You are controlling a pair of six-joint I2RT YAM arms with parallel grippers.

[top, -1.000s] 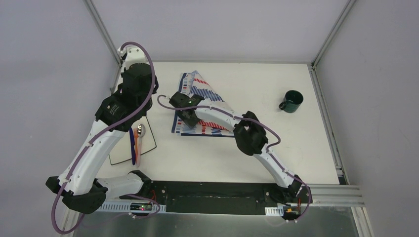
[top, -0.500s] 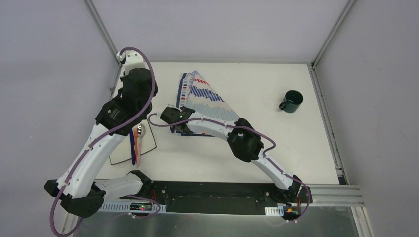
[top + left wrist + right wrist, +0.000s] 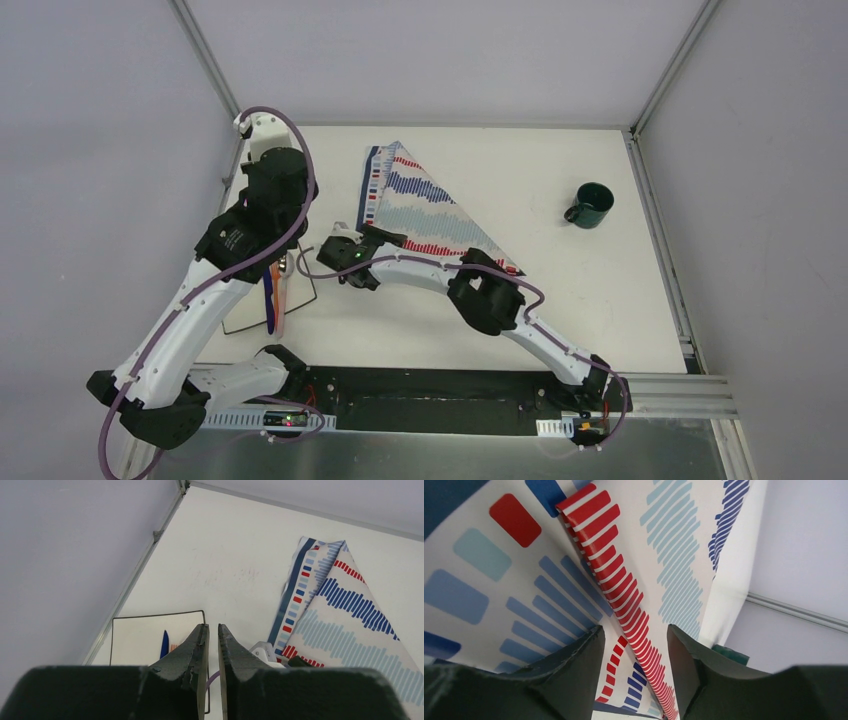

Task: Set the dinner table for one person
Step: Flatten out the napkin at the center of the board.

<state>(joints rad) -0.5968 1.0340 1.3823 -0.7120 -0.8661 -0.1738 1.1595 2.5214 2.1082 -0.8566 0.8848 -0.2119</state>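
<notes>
The right gripper point(image 3: 634, 630) is released, its jaws wide apart astride a raised fold of the striped cloth point(image 3: 430, 205) at the cloth's near-left corner. The left gripper point(image 3: 210, 627) is clenched to a narrow slit, empty, raised near the square plate point(image 3: 240, 315). The white worktop point(image 3: 520, 290) lies beneath both arms, with a dark green mug point(image 3: 590, 205) at its far right.

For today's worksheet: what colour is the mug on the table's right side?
The round handled mug is dark green, clearest in the top external view.
</notes>
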